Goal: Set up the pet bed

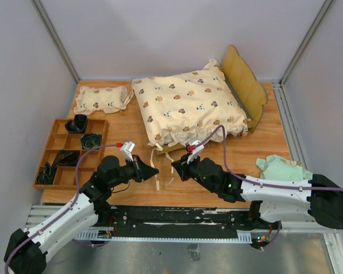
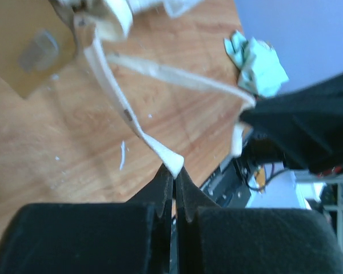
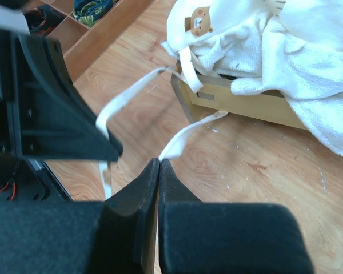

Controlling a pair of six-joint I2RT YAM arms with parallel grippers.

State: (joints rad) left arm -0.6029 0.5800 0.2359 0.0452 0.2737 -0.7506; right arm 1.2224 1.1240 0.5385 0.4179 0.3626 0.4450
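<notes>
From above, the small light-wood pet bed (image 1: pixel 247 85) stood on the far middle-right of the wooden table (image 1: pixel 274 137). Its wavy headboard rose at the right, and most of the frame was hidden under a cream bear-print ruffled quilt (image 1: pixel 186 105). The left gripper (image 1: pixel 144 169) and the right gripper (image 1: pixel 175 169) lay close together just off the bed's near-left corner, fingertips towards each other. A small matching pillow (image 1: pixel 101 98) lay far left, a wooden compartment tray (image 1: pixel 51 137) at the left edge, and a mint-green cloth (image 1: pixel 283 167) near the right arm.

In the left wrist view, the left gripper (image 2: pixel 172 176) had its jaws pressed together partway along a cream fabric strap, the first tie (image 2: pixel 134 123). This ran up and away to the bed's tan wooden corner (image 2: pixel 28 51) at the top left, so the frame sat ahead of the jaws and apart from them. The right gripper (image 2: pixel 297 131) showed as a dark shape at the right.

In the right wrist view, the right gripper (image 3: pixel 159 162) had its jaws closed flat on the second tie (image 3: pixel 188 130), near its end. This led up to the bed's wooden rail (image 3: pixel 246 104) beneath the quilt's white fleece underside (image 3: pixel 286 63). The rail lay ahead of the fingertips, not touching them. The left gripper (image 3: pixel 111 149) stood just to the left, with the first tie (image 3: pixel 131 94) arching from it.
</notes>
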